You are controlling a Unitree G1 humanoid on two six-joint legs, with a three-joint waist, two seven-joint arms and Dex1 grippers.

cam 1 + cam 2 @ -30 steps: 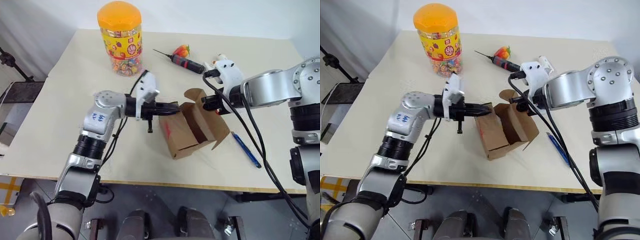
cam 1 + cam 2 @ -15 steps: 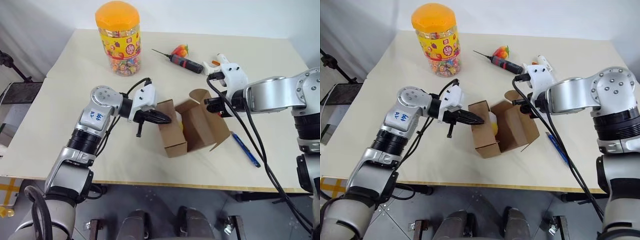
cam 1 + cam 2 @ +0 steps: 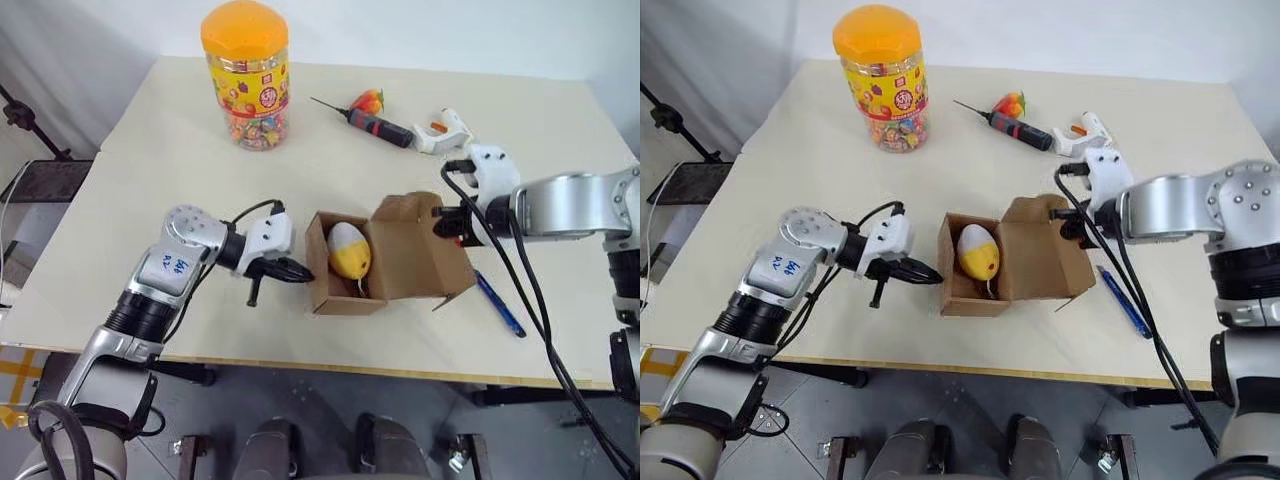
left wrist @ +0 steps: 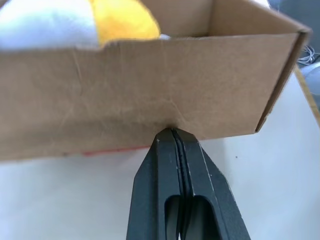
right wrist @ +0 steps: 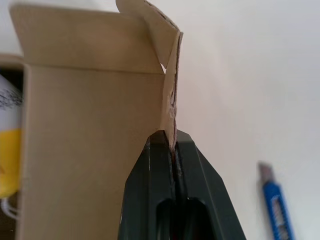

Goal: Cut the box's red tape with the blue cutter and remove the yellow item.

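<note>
The brown cardboard box [image 3: 338, 295] lies open on the table with its lid flap [image 3: 415, 255] folded out to the right. Inside rests the yellow item [image 3: 348, 252], rounded, white at one end and yellow at the other. My left gripper [image 3: 303, 271] is shut on nothing, its tips against the outside of the box's left wall [image 4: 150, 85]. A sliver of red tape [image 4: 115, 149] shows under that wall. My right gripper [image 3: 440, 222] is shut on the edge of the open flap [image 5: 172, 100]. The blue cutter [image 3: 497, 303] lies on the table right of the box, apart from both grippers.
A tall orange-lidded candy jar [image 3: 246, 75] stands at the back left. A black-and-red needle-tipped tool [image 3: 378, 122], a small orange-red object [image 3: 368, 100] and a white tool [image 3: 443, 130] lie at the back. The table's front edge [image 3: 330, 365] runs close below the box.
Both grippers have come down and apart with the box. It was tilted up off the table; now it lies flat and opened out, and the yellow item shows inside.
</note>
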